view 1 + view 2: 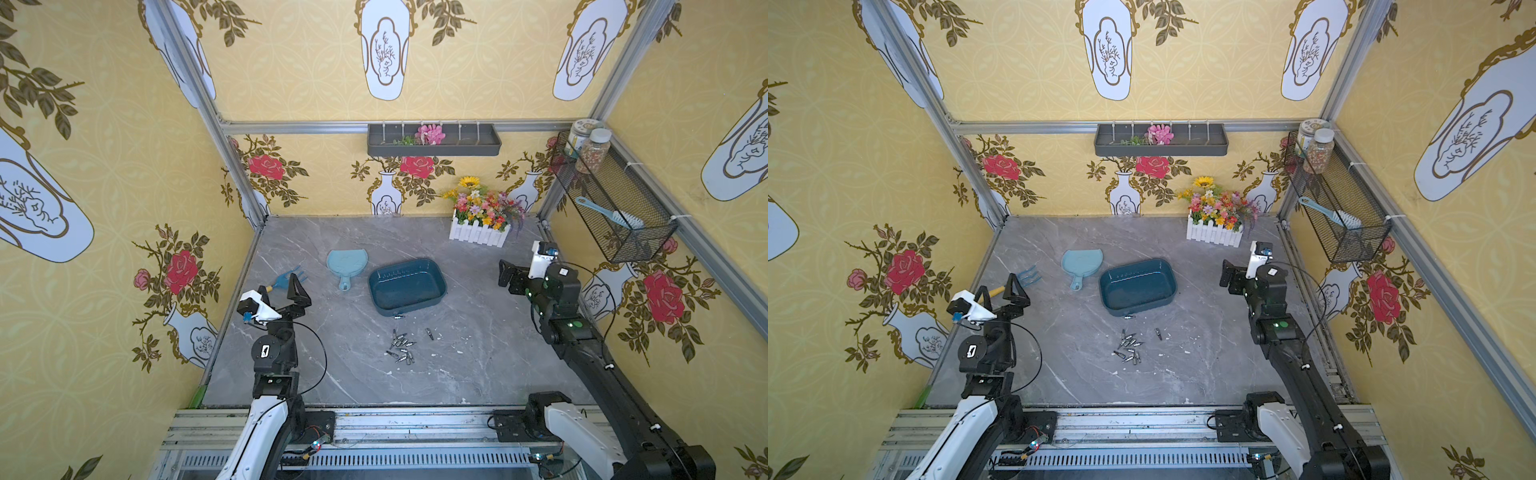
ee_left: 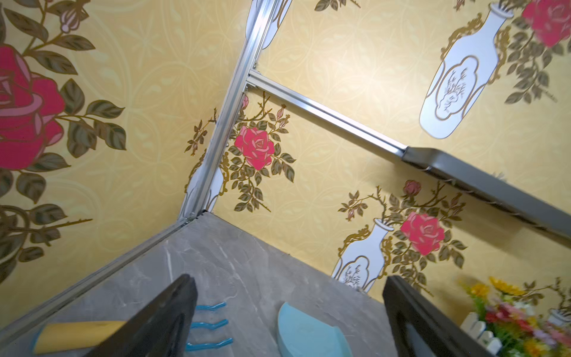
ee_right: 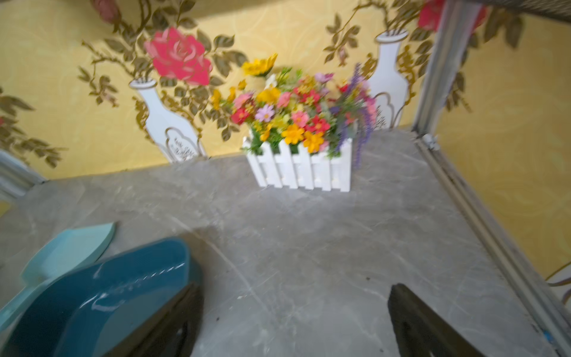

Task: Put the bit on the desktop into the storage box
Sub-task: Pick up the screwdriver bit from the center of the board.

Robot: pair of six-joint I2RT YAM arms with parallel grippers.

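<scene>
1. The bits point(image 1: 401, 347) are small silvery-grey metal pieces, seemingly pointed at one end. They lie in a loose heap on the desktop point(image 1: 478, 374), with two strays nearby.
2. The storage box point(image 1: 405, 286), dark teal and shallow, sits just behind them.
3. A light blue dustpan point(image 1: 347, 264) lies beside the box.
4. The left gripper point(image 1: 281, 291) and right gripper point(image 1: 508, 274) hover at opposite sides, jaws spread wide, gripping nothing.

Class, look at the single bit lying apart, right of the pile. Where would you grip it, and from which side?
Grip the single bit across its middle, coming straight down from above: it lies flat on the desktop, clear of the pile, so nothing crowds the tool.
</scene>
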